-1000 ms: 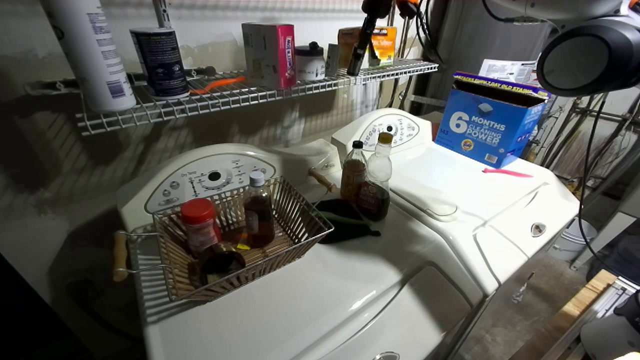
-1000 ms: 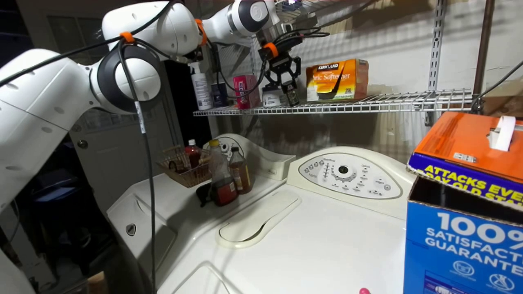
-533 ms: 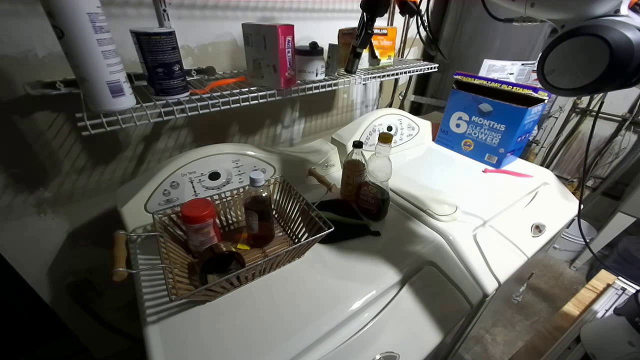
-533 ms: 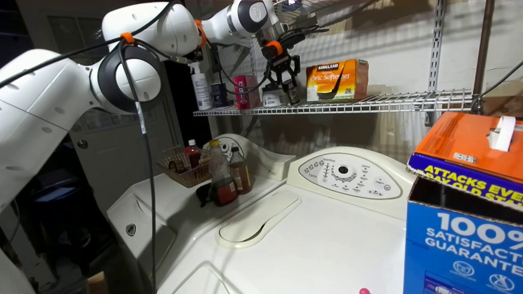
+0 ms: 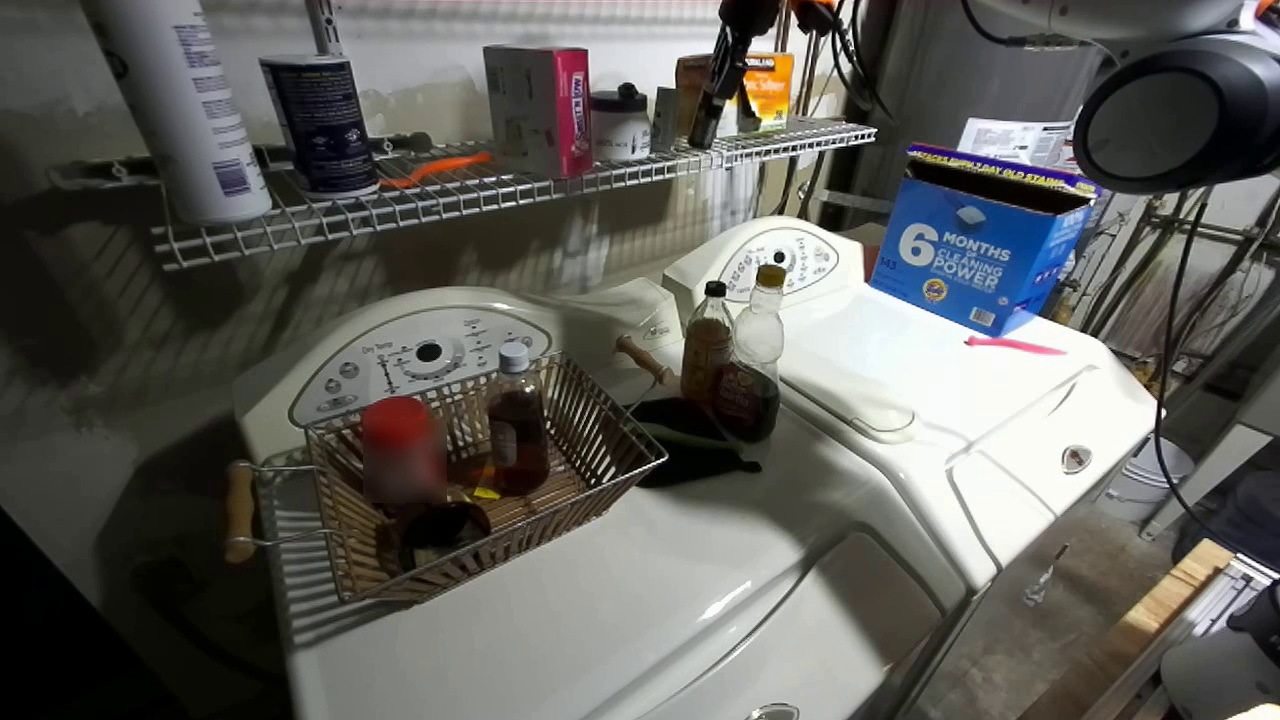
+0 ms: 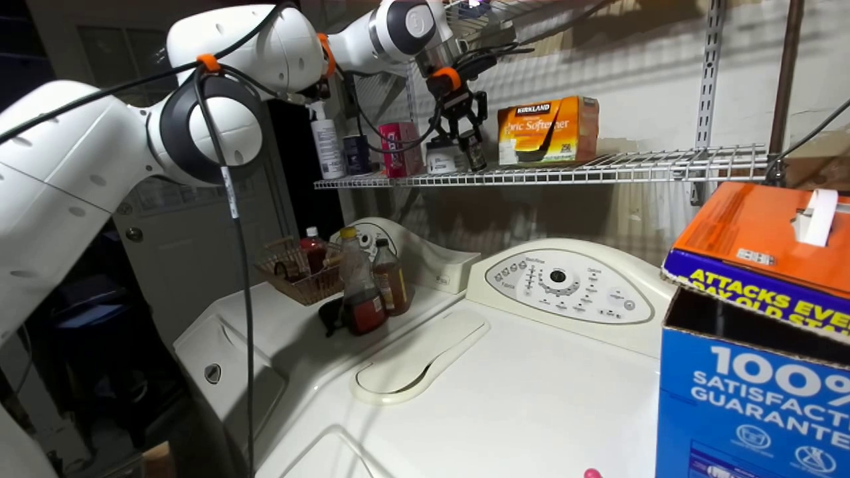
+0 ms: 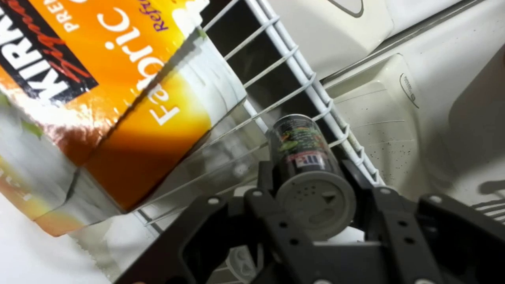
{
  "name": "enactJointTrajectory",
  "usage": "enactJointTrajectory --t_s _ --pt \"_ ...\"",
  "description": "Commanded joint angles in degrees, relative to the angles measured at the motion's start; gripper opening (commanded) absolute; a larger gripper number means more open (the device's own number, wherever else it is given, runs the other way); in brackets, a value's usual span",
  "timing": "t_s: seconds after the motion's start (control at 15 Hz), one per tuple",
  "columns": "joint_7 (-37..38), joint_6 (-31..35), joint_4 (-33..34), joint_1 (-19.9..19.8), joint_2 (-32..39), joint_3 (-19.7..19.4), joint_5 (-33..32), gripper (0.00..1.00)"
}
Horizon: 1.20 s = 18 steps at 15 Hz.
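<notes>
The seasoning shaker (image 7: 303, 148), dark with a perforated grey cap, was clasped in the claw (image 7: 310, 173), whose jaws stood apart by no more than the shaker's width. It tilted at the claw's tip, on or just above the wire shelf (image 6: 597, 175); which of the two could not be told. Beside the claw, near but not touching, the orange Kirkland fabric softener box (image 6: 564, 126) stood on that shelf. To the opposite side of the claw stood a white tub (image 5: 620, 130) with a black lid, and farther out the pink Sweet'N Low box (image 5: 545, 112), a dark blue canister (image 5: 320, 125) and a white pump bottle (image 6: 327, 147). Well below the claw was the dryer (image 5: 560, 620), with a wire basket (image 5: 610, 430) and a yellow-capped bottle (image 5: 752, 390) on its top; a red-lidded jar (image 5: 402, 450) sat inside the basket. The washing machine (image 6: 531, 398) adjoined the dryer and bore a blue detergent box (image 5: 955, 250)
</notes>
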Motion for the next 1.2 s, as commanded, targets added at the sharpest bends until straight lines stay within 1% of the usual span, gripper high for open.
enactJointTrajectory --t_s 0.0,0.27,0.4,0.67,1.13 --pt "-7.09 0.53 0.59 -0.34 0.9 0.87 -0.16 0.2" --pt "-12.76 1.19 1.09 0.58 1.66 0.8 -0.69 0.2" --pt "-13.91 1.53 1.25 1.03 1.95 0.59 -0.78 0.2" --pt "-14.46 2.84 1.48 2.02 2.49 0.46 -0.73 0.2" --pt "-13.34 4.36 1.65 4.41 3.39 0.0 -1.23 0.2"
